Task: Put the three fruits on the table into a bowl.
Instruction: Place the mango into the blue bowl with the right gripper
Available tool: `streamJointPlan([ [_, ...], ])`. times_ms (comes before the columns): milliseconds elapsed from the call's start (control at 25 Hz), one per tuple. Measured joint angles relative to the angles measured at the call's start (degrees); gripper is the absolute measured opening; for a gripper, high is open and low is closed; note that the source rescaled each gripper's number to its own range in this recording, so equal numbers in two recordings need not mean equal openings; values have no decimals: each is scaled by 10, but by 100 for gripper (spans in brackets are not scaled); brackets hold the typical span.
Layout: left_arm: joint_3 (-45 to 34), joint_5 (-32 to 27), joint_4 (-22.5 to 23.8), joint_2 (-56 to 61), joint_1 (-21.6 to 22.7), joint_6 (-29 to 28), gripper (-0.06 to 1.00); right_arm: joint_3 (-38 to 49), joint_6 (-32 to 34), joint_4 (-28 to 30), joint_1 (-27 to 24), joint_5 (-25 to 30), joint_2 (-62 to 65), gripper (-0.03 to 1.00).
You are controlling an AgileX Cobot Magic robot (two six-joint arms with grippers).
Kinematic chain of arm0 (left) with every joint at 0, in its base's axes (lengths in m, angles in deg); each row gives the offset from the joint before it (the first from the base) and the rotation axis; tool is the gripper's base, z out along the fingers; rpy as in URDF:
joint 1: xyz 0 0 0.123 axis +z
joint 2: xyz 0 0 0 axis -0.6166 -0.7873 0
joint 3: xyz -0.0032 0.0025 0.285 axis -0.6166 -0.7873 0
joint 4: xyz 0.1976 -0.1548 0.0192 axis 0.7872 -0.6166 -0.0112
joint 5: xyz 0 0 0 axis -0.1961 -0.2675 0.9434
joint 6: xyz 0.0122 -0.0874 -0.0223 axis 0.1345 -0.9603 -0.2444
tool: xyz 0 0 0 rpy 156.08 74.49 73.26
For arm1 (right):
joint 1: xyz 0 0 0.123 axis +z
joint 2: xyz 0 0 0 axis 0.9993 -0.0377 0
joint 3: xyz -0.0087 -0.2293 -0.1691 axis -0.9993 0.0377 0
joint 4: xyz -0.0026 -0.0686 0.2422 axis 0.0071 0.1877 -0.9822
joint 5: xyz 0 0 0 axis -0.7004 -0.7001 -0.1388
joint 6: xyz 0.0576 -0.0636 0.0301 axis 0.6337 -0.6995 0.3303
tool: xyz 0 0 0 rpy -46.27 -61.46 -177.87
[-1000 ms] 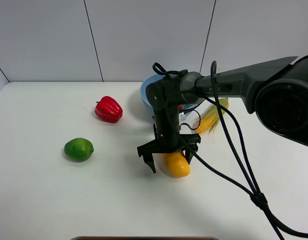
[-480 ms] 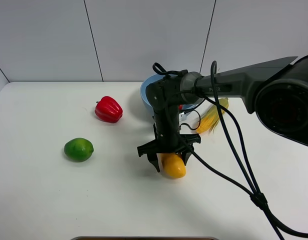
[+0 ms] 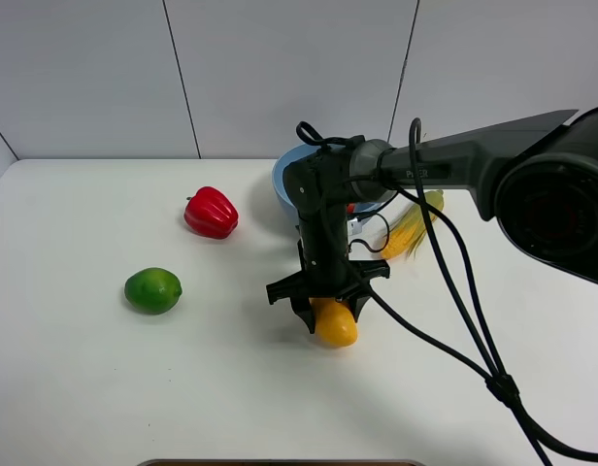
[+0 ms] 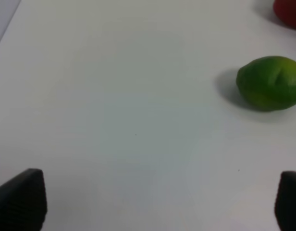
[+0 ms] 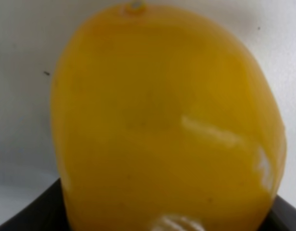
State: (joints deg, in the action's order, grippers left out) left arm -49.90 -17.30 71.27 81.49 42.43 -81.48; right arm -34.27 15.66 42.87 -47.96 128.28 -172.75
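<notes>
The table (image 3: 85,388) carried all items. The right arm (image 3: 454,155) reached across it from the right side of the high view, with its cables trailing in front of the bowl (image 3: 284,175) and the corn cob (image 3: 414,225).

The bowl stood at the far side of the table, just behind the arm's wrist. A sliver of red showed at its rim beside the arm; it could not be identified.

The bell pepper (image 3: 211,214), which is not a fruit of the task, lay left of the bowl.

The mango (image 3: 338,328) lay in front of the bowl, near the table's middle. The right gripper (image 3: 330,316) pointed downward with its fingers clamped on the mango's sides. The right wrist view showed glossy, rounded skin filling the frame. Whether the mango rested on the table or hung just clear of it could not be told.

Probable faults:
- Slippage. The smooth, curved skin could squirm out of the fingers during lift or transfer.
- Rim strike. A low carry could knock the mango against the bowl's near wall.
- Cable drag. The loose cables could sweep the corn cob.

The lime (image 3: 152,290) lay well apart, at the left.

The left gripper (image 4: 153,207) hovered high over the table, away from the lime, fingers apart, holding nothing.
</notes>
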Motion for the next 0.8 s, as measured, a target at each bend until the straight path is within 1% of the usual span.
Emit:
streamJointPlan([
  [800,0,0,0,0,0,0,79,0,0,6,0,0,0,0],
])
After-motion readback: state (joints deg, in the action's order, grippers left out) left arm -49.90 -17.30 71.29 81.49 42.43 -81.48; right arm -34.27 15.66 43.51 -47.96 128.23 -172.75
